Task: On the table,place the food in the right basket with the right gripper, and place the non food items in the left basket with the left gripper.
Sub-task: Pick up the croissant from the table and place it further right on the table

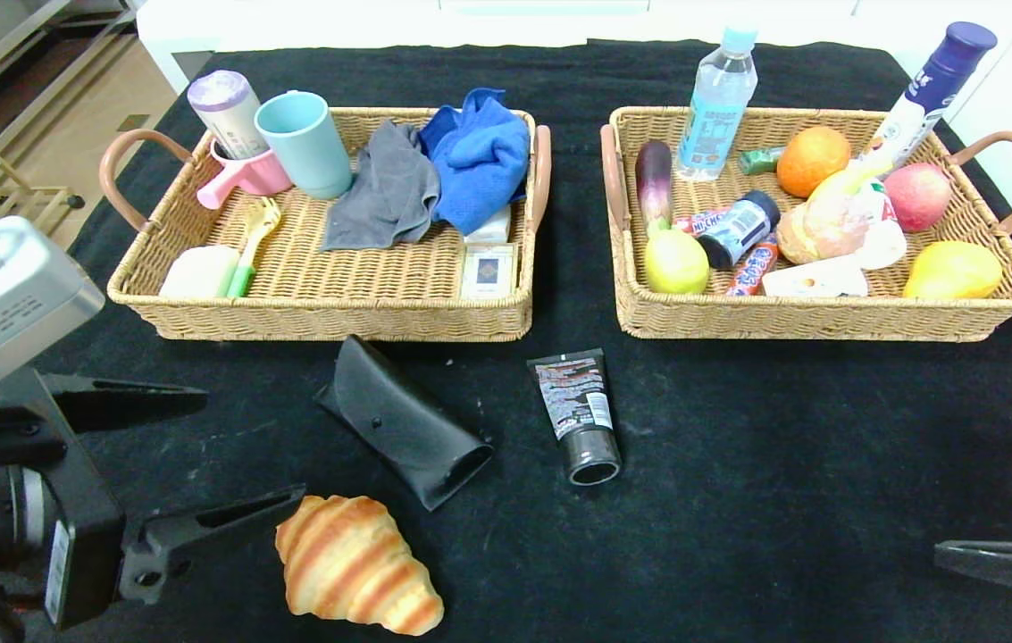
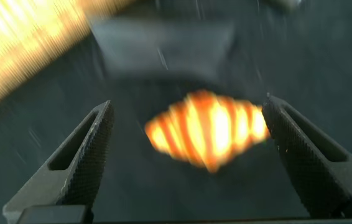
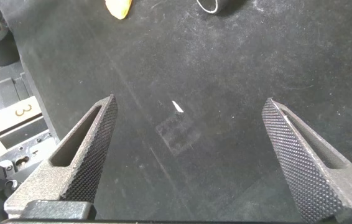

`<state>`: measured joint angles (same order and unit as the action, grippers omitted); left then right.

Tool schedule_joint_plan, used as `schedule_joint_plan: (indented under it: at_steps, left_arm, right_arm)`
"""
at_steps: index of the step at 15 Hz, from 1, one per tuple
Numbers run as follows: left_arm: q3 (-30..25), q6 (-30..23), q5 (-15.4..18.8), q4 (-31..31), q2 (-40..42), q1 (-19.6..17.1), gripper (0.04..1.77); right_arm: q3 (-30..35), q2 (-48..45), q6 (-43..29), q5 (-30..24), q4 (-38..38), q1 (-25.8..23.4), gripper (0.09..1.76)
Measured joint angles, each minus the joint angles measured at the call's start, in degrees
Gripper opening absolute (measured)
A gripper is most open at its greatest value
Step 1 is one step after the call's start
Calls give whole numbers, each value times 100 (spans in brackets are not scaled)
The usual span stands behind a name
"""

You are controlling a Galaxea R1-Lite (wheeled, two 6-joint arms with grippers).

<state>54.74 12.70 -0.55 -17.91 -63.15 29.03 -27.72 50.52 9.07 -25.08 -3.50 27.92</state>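
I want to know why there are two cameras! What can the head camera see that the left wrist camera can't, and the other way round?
Only the head view shows the right basket with fruit, the black squeeze tube and the right hand. Only the left wrist view shows the rough insides of the left hand's fingers up close. Both show the open left hand, the croissant and the black table.

croissant (image 1: 355, 566) striped, table front-left | glasses case (image 1: 405, 422) (snap up) | tube (image 1: 580, 413) cap-near
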Motion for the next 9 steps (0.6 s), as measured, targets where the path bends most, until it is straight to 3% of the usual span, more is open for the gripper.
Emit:
schedule_joint_plan:
  at_steps: [2, 9]
  left_arm:
    - [358, -780, -24, -778, -66, 82, 172]
    - [918, -3944, -88, -1936, -524, 241, 172]
  right_arm:
    - [2, -22, 2, 6, -2, 0, 170]
    - [-2, -30, 5, 38, -7, -6, 170]
